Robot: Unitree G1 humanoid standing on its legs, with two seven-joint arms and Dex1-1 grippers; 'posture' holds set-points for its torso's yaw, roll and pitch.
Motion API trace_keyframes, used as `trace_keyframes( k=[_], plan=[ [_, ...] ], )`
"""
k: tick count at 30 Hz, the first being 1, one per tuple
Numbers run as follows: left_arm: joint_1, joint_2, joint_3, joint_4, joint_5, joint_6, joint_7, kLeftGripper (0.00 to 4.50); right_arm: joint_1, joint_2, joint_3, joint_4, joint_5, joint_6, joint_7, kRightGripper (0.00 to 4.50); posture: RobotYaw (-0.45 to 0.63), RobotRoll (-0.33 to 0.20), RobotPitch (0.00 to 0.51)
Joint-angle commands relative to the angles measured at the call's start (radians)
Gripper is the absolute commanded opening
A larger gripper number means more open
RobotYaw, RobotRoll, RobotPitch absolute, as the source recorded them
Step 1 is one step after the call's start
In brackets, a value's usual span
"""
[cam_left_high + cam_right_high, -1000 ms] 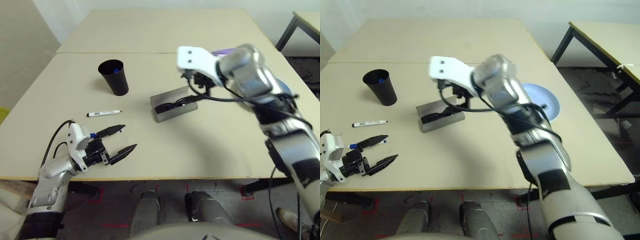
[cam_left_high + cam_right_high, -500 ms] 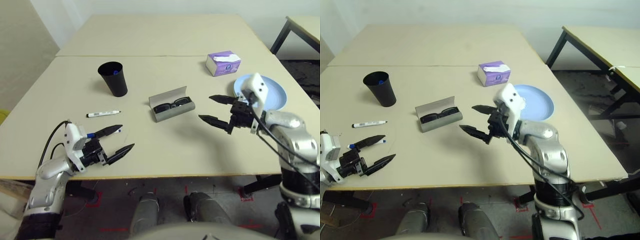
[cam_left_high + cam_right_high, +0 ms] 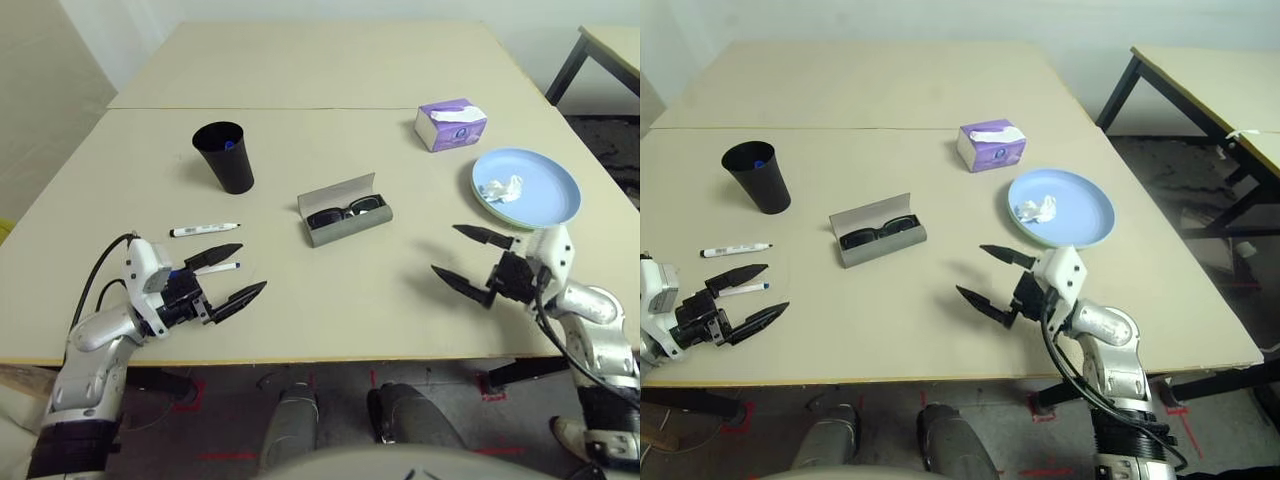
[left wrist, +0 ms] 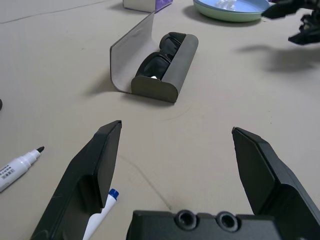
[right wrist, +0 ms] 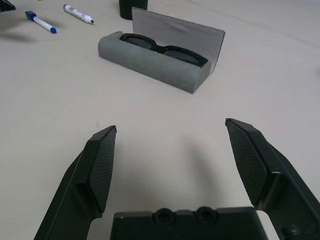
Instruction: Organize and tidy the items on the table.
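An open grey glasses case (image 3: 349, 224) lies mid-table with black sunglasses (image 3: 345, 211) inside. A black cup (image 3: 226, 157) stands at the back left with something blue in it. A black-capped marker (image 3: 205, 230) lies in front of the cup. A blue-tipped marker (image 3: 217, 268) lies right beside my left gripper (image 3: 252, 268), which is open and empty near the front left edge. At the right, a blue plate (image 3: 545, 180) rests on a green plate (image 4: 235, 16) and holds a crumpled tissue (image 3: 500, 189). My right gripper (image 3: 444, 249) hovers open and empty in front of the plates.
A purple tissue box (image 3: 451, 125) stands behind the plates. The table (image 3: 330, 60) has a seam across it, with bare surface behind and between my grippers. A dark-legged table (image 3: 1200, 70) stands off to the right.
My right arm has pulled back from over the glasses case to the front right of the table, uncovering the plates and tissue box. The left gripper has stayed nearly still.
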Motion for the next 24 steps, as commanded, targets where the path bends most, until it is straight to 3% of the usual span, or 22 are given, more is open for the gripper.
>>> trace_keyframes(
  k=[1, 8, 15, 18, 24],
  plan=[
    [0.004, 0.008, 0.004, -0.013, -0.001, 0.011, 0.001, 4.5, -0.01, -0.013, 0.001, 0.03, 0.071, -0.015, 0.05, 4.45, -0.01, 0.0, 0.132],
    [-0.058, -0.019, 0.02, 0.001, 0.001, 0.063, 0.11, 4.5, -0.054, -0.019, -0.005, 0.094, 0.106, -0.003, 0.04, 4.45, -0.02, 0.0, 0.132],
    [-0.19, -0.04, -0.061, 0.1, 0.159, 0.076, 0.259, 4.5, -0.02, -0.053, 0.012, 0.112, 0.103, -0.016, 0.091, 4.45, -0.03, 0.0, 0.125],
    [-0.261, -0.067, -0.096, 0.185, 0.208, 0.049, 0.29, 3.87, -0.01, -0.056, 0.016, 0.114, 0.096, -0.023, 0.091, 4.5, -0.04, 0.0, 0.122],
    [-0.359, -0.113, -0.136, 0.349, 0.267, -0.016, 0.316, 1.94, 0.013, -0.06, 0.015, 0.104, 0.089, -0.036, 0.075, 4.5, -0.07, 0.0, 0.118]
  ],
)
